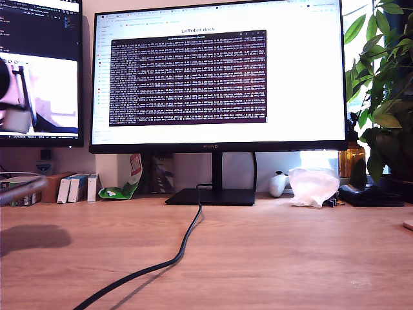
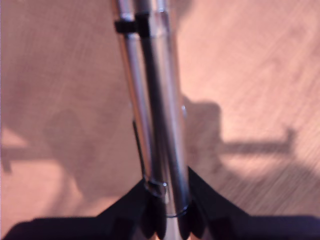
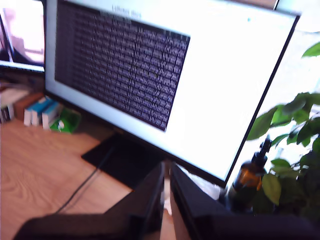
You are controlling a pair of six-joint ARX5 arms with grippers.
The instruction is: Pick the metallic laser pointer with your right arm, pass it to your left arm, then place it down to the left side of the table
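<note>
Room: large monitor [image 1: 218, 77] standing far across the wood-grain desk [image 1: 271, 258], black cable [image 1: 155, 265] trailing near | Step: I am judging the handover done, set-down pending | my first gripper [image 2: 167, 220] clamping the metallic laser pointer [image 2: 162, 110] above the desk | my second gripper [image 3: 166, 192] nearly closed, holding nothing | Next: lowering gently, then releasing.

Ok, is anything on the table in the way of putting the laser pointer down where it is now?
Nothing visible does. My first gripper holds the metallic laser pointer over bare table, with only shadows beneath it. The black cable does not show under it in the first wrist view.
</note>
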